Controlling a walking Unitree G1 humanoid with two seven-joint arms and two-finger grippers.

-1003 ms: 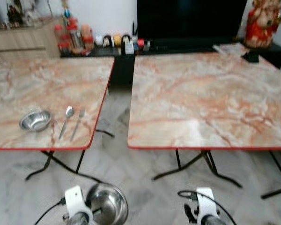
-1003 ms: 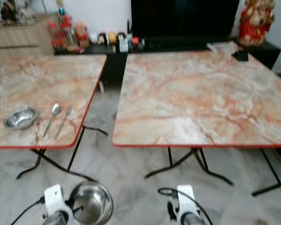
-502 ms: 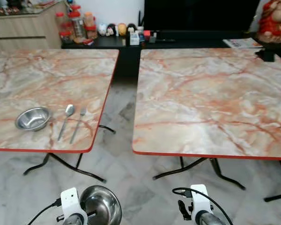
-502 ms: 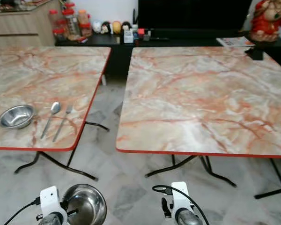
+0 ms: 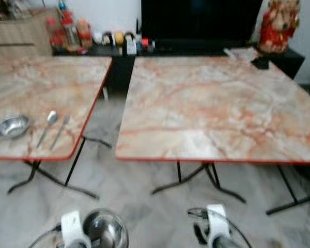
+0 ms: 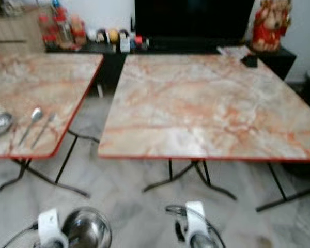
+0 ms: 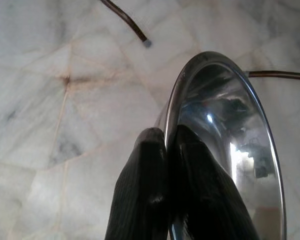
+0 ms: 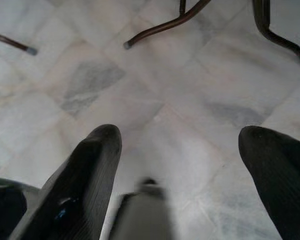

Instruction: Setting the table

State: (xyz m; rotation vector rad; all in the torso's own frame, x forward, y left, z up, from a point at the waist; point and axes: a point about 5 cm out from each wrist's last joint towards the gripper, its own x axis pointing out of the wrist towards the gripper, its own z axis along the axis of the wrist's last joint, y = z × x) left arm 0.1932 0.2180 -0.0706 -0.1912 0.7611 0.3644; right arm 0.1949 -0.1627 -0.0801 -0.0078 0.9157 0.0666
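My left gripper (image 7: 166, 145) is shut on the rim of a shiny steel bowl (image 7: 225, 150), carried low over the floor; the same bowl (image 5: 104, 230) shows at the bottom of the left eye view. My right gripper (image 8: 177, 150) hangs open above the marble floor, holding nothing. On the left marble table (image 5: 67, 77) lie a second steel bowl (image 5: 10, 125), a spoon (image 5: 47, 124) and a fork (image 5: 60, 129) near its front edge. The right marble table (image 5: 206, 103) has a bare top but for a small black object at its back right corner.
A gap of floor (image 5: 101, 124) runs between the two tables. Black folding legs (image 5: 196, 178) stand under them. Behind, a dark cabinet holds jars (image 5: 67, 31), small items, a black screen (image 5: 196, 20) and a red figurine (image 5: 279, 23).
The whole view has shifted left and blurred, so the camera has turned toward the right table. The left gripper still holds the bowl; the right stays open.
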